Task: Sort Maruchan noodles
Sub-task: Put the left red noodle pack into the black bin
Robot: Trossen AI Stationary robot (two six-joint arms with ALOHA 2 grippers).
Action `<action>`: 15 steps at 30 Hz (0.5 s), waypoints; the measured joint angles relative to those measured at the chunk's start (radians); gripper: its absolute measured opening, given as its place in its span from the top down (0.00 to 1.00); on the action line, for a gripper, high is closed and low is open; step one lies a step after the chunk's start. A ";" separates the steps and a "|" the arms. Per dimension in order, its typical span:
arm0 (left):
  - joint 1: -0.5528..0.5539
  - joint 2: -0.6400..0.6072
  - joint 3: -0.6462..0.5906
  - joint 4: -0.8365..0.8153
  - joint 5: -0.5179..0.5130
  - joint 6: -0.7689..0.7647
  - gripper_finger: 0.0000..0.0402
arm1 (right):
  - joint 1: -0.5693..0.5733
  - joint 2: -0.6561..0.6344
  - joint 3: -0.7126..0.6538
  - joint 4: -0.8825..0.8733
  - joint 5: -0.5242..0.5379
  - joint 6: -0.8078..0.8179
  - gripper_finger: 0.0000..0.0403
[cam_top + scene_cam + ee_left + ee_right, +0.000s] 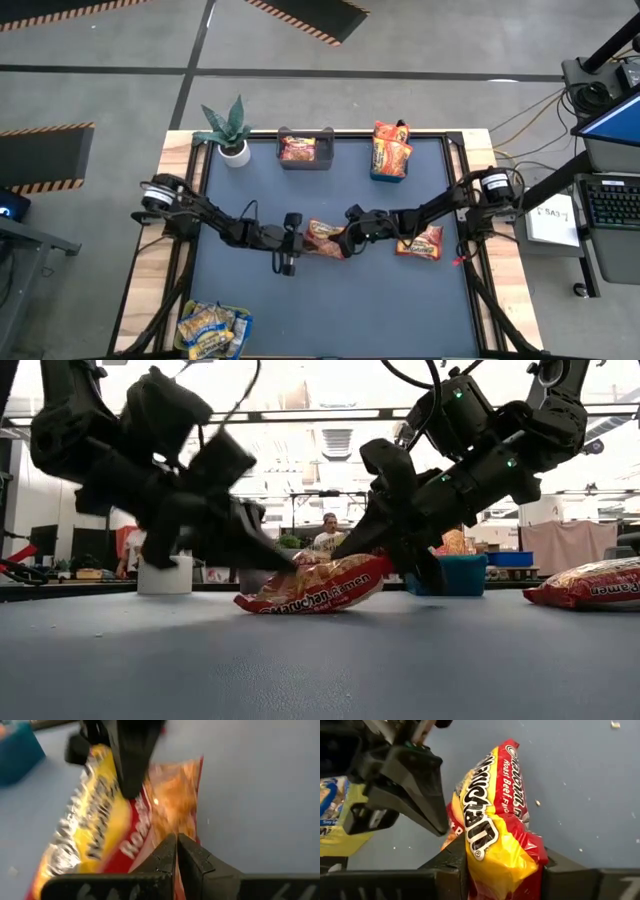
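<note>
At the table's centre, the right gripper (502, 870) closes around the red noodle packet (325, 238) while the shut, empty left gripper (176, 851) pins its nine-o'clock end; next likely comes lifting toward the twelve-o'clock bin (305, 160).

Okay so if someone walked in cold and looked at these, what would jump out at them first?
Both grippers meeting at mid-table over one red-and-yellow noodle packet: the right gripper has it between its fingers, while the left gripper, shut, presses against its other end. Next, the sorted piles: orange packets in the blue bin at the far edge, yellow-blue packets at the near-left corner.
</note>
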 joint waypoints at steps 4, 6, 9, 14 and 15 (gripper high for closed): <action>0.000 -0.100 -0.036 0.004 0.000 0.046 1.00 | 0.000 -0.023 0.002 0.000 0.003 -0.035 0.74; 0.000 -0.169 -0.067 0.007 0.000 0.060 1.00 | 0.000 -0.035 0.005 -0.001 0.005 -0.051 0.74; -0.001 -0.291 -0.123 0.011 0.000 0.076 1.00 | 0.000 -0.056 0.013 0.001 0.034 -0.086 0.74; -0.001 -0.521 -0.218 0.011 0.000 0.118 1.00 | -0.009 -0.080 0.052 -0.002 0.133 -0.181 0.74; -0.001 -0.563 -0.234 0.010 0.000 0.133 1.00 | -0.015 -0.084 0.062 -0.005 0.150 -0.201 0.74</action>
